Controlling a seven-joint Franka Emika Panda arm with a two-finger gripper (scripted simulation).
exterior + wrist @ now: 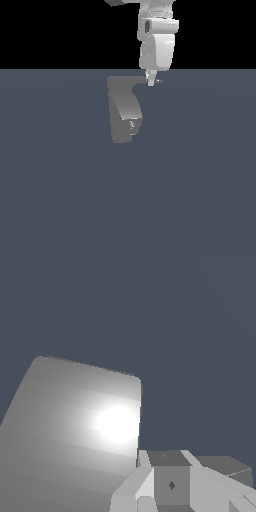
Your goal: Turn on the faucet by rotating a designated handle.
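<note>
Faucet (124, 111) stands at the middle of the tabletop (60, 200), spout facing forward. Its thin handle (156, 80) juts toward 3 o'clock from the top, where the tool (150, 81) touches it; tool spread cannot be told.

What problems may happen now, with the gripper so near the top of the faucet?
1. The gripper meets the handle near its thin outer tip, so it may slip off while pushing.
2. The white arm hides the contact in the exterior view, and the wrist view shows mostly the faucet, so the touch is hard to confirm.
3. The fingers sit close to the faucet's edge and may bump it.
</note>
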